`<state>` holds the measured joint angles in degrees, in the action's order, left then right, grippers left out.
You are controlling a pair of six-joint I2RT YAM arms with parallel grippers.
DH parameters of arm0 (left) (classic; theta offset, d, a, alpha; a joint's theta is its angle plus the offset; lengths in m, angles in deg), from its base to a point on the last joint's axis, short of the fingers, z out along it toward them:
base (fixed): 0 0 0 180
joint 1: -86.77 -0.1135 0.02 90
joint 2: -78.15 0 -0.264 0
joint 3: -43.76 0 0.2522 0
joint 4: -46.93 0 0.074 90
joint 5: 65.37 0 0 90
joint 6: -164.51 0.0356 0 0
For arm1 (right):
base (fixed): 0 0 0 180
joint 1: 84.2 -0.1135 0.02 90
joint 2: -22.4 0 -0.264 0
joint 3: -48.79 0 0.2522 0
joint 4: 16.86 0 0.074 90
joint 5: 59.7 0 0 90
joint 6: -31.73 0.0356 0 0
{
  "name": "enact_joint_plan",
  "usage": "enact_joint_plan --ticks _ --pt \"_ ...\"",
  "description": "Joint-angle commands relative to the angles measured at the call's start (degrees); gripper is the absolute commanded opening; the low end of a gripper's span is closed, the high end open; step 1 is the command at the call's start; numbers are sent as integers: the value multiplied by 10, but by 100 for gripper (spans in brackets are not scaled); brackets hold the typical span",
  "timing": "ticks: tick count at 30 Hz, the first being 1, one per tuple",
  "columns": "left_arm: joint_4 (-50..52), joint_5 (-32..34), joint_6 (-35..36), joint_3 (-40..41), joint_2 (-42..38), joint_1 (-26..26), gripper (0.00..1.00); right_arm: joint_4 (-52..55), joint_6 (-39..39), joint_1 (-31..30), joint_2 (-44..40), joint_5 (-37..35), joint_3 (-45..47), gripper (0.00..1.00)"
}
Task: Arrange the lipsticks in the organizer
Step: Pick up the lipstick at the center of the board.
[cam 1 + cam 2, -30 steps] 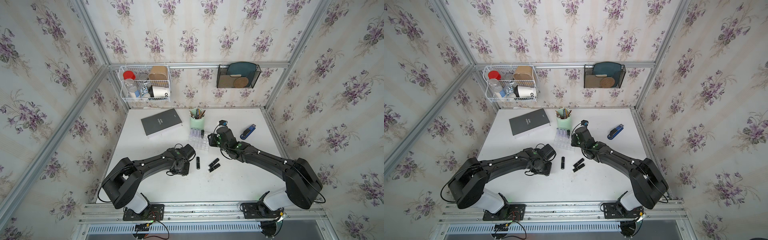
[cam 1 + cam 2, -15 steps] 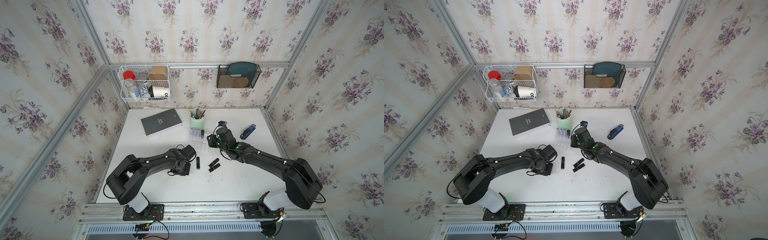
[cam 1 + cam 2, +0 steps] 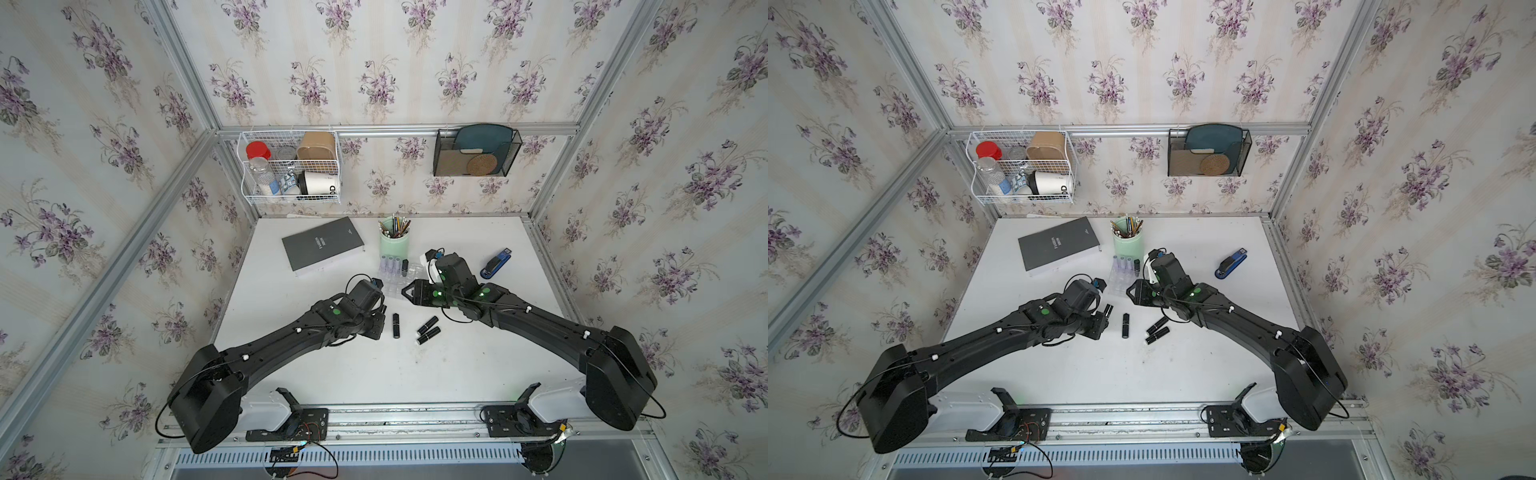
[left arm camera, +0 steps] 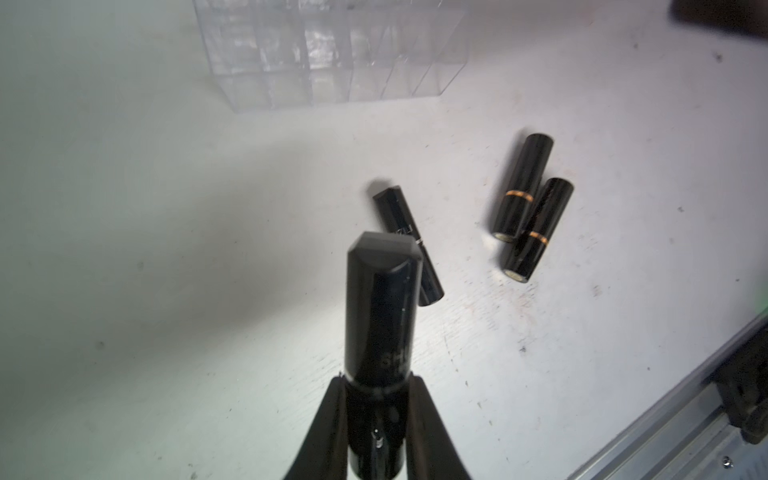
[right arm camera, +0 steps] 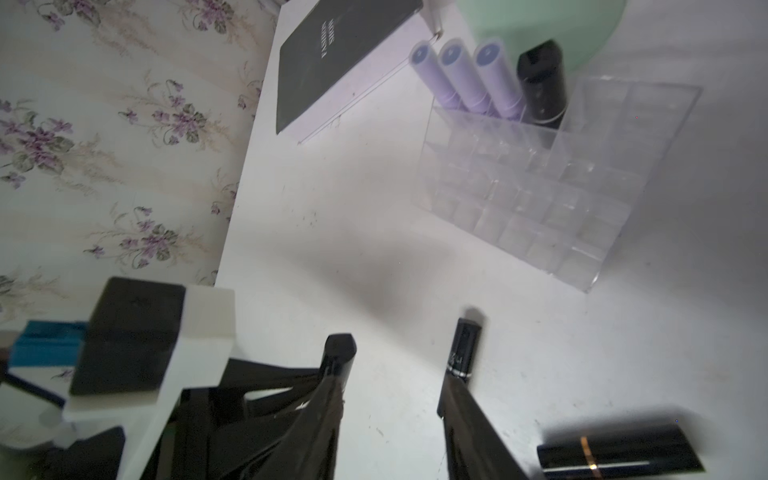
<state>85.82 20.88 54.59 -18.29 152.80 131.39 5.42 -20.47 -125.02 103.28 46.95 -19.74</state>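
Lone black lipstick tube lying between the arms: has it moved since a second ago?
No. The lone black lipstick tube keeps its distance from the mint-green pencil cup.

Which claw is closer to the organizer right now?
Right. The right claw hovers open, close to the near edge of the organizer. The left claw sits farther back toward the robot, shut on a black lipstick.

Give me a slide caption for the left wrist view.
Left end effector shut on a black lipstick; three more lipsticks lie on the table near the clear organizer.
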Motion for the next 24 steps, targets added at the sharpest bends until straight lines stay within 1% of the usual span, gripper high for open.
enact_joint_plan --ticks 1,3,6,8,11,18,20,22,24 --pt "-105 -49 39 7 -14 -1 10 20 17 0 -6 80 -7 49" --pt "-126 -73 48 7 -16 -1 10 19 21 0 -2 93 -14 50" --pt "-144 -90 55 6 -18 -1 8 8 27 0 8 109 -19 50" --pt "-155 -96 56 8 -23 -2 7 -7 36 0 19 123 -19 49" --pt "-167 -101 57 13 -31 -1 6 -18 40 0 27 126 -20 46" --pt "-169 -103 60 12 -31 -1 4 -22 47 0 43 115 -26 36" --pt "-173 -103 58 11 -28 -1 5 -23 49 0 46 113 -28 32" --pt "-173 -99 57 9 -25 -1 5 -26 50 0 49 113 -29 28" --pt "-171 -94 54 4 -23 -1 9 -27 52 0 50 109 -29 26"
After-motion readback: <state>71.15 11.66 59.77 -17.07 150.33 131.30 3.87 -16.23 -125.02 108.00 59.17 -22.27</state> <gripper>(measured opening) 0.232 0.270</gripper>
